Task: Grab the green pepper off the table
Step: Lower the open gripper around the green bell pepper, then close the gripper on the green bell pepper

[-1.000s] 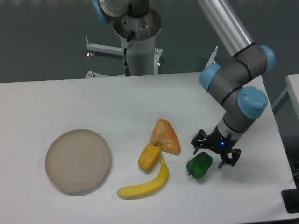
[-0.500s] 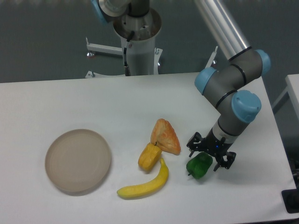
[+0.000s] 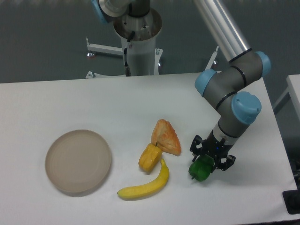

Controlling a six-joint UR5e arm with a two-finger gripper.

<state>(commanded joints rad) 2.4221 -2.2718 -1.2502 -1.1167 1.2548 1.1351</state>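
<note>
The green pepper [image 3: 200,170] is a small glossy dark-green lump on the white table [image 3: 70,103], right of the banana. My gripper [image 3: 209,159] is down over its upper right part. One finger stands on each side and the jaws are drawn in against it. The gripper body hides the top of the pepper. The pepper's lower part still rests on the table.
A yellow-orange pepper [image 3: 149,158], a banana [image 3: 146,184] and an orange-pink wedge [image 3: 166,137] lie close to the left of the green pepper. A round beige plate [image 3: 78,161] sits at the left. The table's right edge is near the arm.
The gripper moved left and down over the green pepper, and its fingers narrowed around it. The pepper shifted slightly. The other objects did not move.
</note>
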